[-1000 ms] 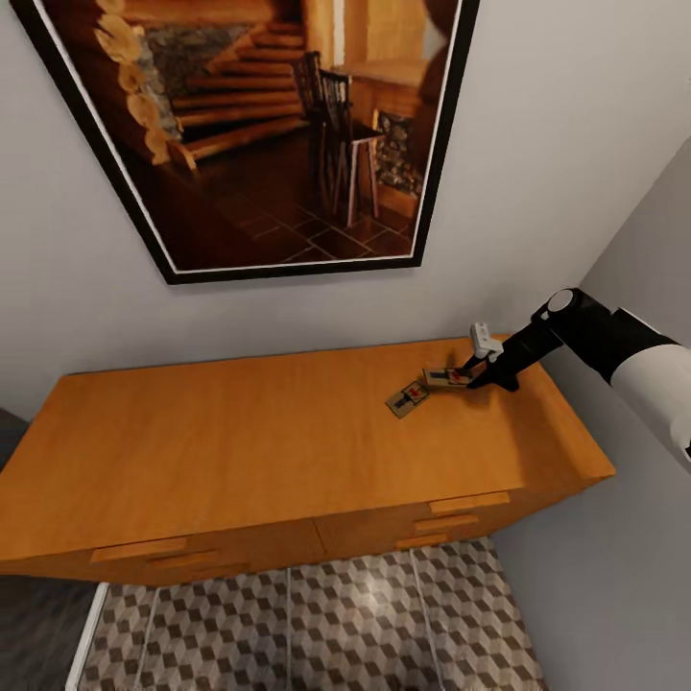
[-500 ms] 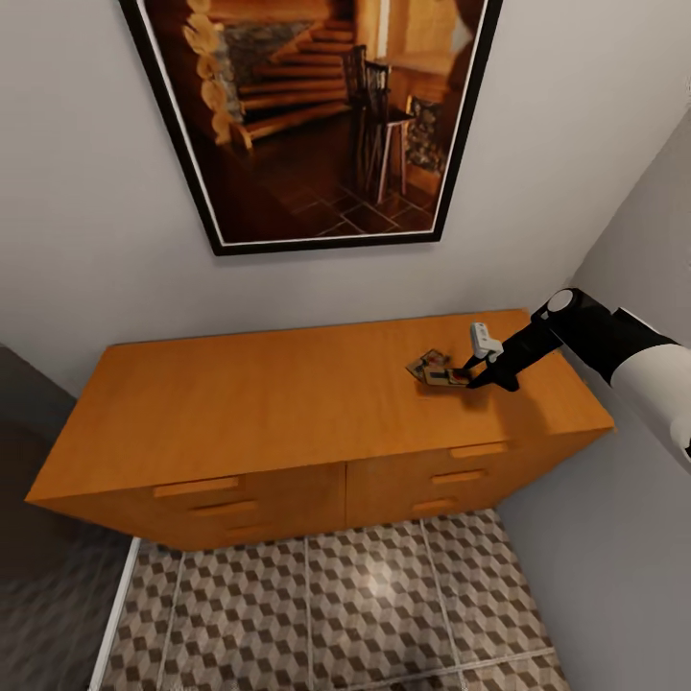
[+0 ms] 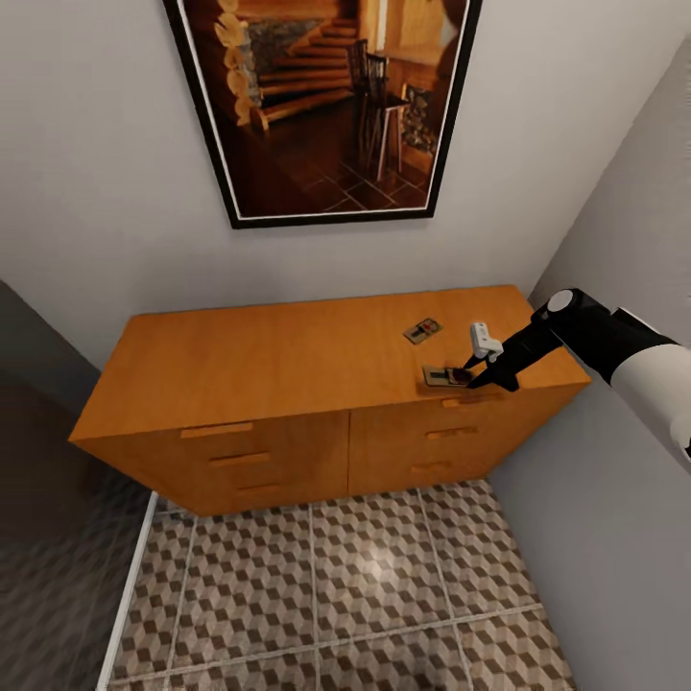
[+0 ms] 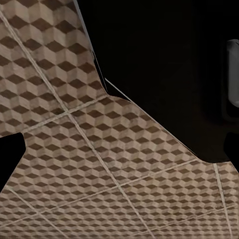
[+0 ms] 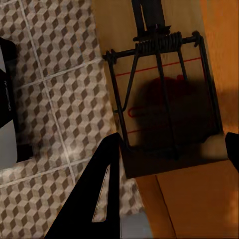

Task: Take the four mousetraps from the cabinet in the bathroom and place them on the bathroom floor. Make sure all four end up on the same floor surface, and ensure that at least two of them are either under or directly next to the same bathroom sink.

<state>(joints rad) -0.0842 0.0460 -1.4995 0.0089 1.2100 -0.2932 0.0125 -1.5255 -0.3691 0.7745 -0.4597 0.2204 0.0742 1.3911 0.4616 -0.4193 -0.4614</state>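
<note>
One mousetrap [image 3: 444,376], a tan board with dark wire, hangs at the front edge of the orange-brown cabinet [image 3: 278,360], and my right gripper [image 3: 471,376] is shut on it. In the right wrist view this mousetrap [image 5: 167,99] sits between the dark fingers [image 5: 102,194], with cabinet top and bathroom floor [image 5: 55,74] behind it. A second mousetrap [image 3: 422,331] lies flat on the cabinet top, further back. My left gripper [image 4: 119,154] hovers over the cube-patterned bathroom floor [image 4: 74,149], its fingertips wide apart and nothing between them.
A large framed picture [image 3: 321,106] hangs on the wall above the cabinet. A grey wall [image 3: 614,537] closes the right side. Patterned floor tiles [image 3: 326,595] stretch in front of the drawers. A dark area [image 3: 48,537] lies at the left.
The head view has drawn back and turned, so the cabinet looks farther away. My right gripper carried one mousetrap away from the other, toward the cabinet's front edge.
</note>
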